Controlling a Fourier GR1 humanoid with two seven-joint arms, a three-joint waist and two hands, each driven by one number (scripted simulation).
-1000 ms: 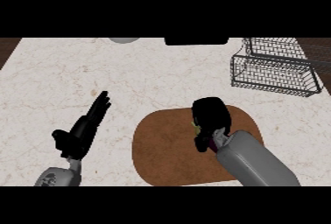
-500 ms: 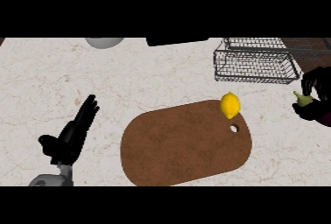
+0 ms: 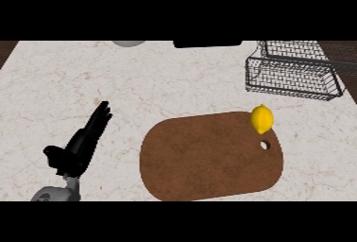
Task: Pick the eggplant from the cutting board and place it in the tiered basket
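The board [image 3: 209, 158] lies on the surface [image 3: 140, 80] with only a lemon [image 3: 261, 118] at its upper right corner, just above the hanging hole. The eggplant shows nowhere in the view: not on the board, not on the surface, and not visibly in the basket [image 3: 293, 71], whose wire tiers stand at the upper right, well apart from the board. The right hand is out of view too, so whether it holds the eggplant cannot be told.

The left hand [image 3: 80, 146] rests at the lower left, fingers straight and pressed together, pointing up the surface, holding nothing.

Judging from this, the eggplant is most likely being carried somewhere off the right edge, toward the basket. The risks lie there. The basket is light wire with a narrow opening between tiers; a hand coming in low or at the wrong angle could catch the rim and push the basket back, or let the eggplant land on the wire edge and roll off onto the surface. The lemon sits close to the path and could be knocked.
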